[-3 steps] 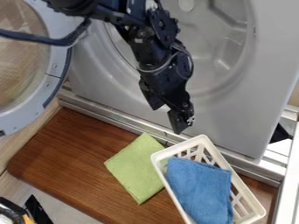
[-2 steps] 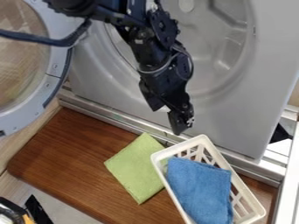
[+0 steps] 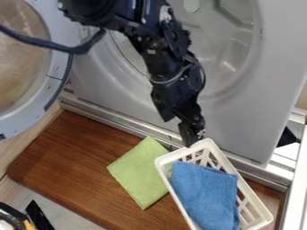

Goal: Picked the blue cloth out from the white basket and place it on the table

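Note:
The black gripper (image 3: 178, 132) hangs over the top corner of the white basket, its fingers apart with nothing between them. One fingertip appears close to the basket's upper rim; whether they touch, I cannot tell. The white basket (image 3: 257, 202) lies at a slant on the brown wooden table (image 3: 71, 155). Inside it rests the blue cloth (image 3: 205, 193), folded and filling much of the basket, below and to the right of the gripper.
A folded green cloth (image 3: 138, 173) lies on the wood just left of the basket. Behind stands a grey machine front (image 3: 240, 117), with its round door (image 3: 57, 90) swung out at the left. A metal rail runs along the wood's back edge.
The arm and gripper have shifted slightly right and down, bringing the gripper nearer the basket's top corner. Basket and cloths have stayed in place.

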`<state>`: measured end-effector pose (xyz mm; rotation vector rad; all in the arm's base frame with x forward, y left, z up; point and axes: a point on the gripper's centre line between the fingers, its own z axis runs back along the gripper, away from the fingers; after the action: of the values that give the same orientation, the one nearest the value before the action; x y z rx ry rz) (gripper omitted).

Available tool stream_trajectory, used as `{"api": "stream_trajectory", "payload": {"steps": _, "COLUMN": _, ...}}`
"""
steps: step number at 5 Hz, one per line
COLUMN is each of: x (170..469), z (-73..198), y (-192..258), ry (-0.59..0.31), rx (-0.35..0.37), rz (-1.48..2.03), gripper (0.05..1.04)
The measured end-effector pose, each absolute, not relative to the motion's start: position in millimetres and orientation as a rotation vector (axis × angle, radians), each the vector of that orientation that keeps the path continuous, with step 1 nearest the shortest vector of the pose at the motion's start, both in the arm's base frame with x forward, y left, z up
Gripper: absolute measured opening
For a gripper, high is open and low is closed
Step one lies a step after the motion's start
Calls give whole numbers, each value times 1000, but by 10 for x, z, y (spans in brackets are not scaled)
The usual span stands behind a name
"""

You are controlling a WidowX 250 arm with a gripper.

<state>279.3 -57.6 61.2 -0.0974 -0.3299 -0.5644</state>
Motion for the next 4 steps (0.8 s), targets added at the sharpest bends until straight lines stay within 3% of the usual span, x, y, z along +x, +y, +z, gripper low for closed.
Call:
{"api": "stream_trajectory", "payload": {"steps": 2, "x": 2918, "z": 235, "y": -853, "ry": -309, "rx": -93, "rz": -710, "gripper": 1000}}
{"api": "stream_trajectory", "payload": {"steps": 4, "x": 2901, "z": -136, "y": -995, "ry": -214, "rx": -96, "rz": -836, "gripper": 1000}}
